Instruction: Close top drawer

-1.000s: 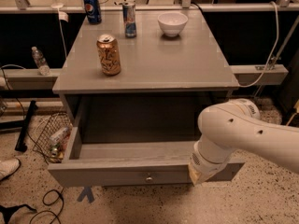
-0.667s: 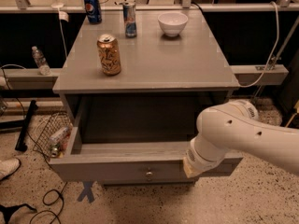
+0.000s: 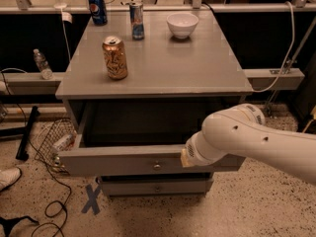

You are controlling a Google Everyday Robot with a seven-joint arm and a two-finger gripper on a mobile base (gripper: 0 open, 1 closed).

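From my station, the gripper [image 3: 185, 158] sits at the front of the top drawer [image 3: 123, 161], on the right part of its face and just to the right of the small round metal knob [image 3: 157, 165]. Only a pale tan edge of it shows against the grey wood. It seems to be touching the drawer face, though the bulky white arm [image 3: 256, 142] covers the rest, so I cannot tell whether it is open or closed, or whether it grips anything. The drawer stands pulled out from the grey cabinet [image 3: 197, 68], with its flat front well forward of the carcass. Its inside is dark and I see nothing in it. The arm hides the drawer's right end and runs off the right edge of the view. Its shell is smooth, rounded plastic dotted with small dark holes. Below is a shorter lower drawer [image 3: 158, 186] with a similar knob. On the matte cabinet top stand a gold drink can [image 3: 115, 58], a blue Pepsi can [image 3: 98, 8], a slim blue and silver can [image 3: 137, 20] and a round white bowl [image 3: 182, 24]. To the left, a clear water bottle [image 3: 42, 64] stands on a ledge and a wire basket [image 3: 52, 142] sits on the speckled floor. A blue tape cross [image 3: 92, 200] marks the floor in front.
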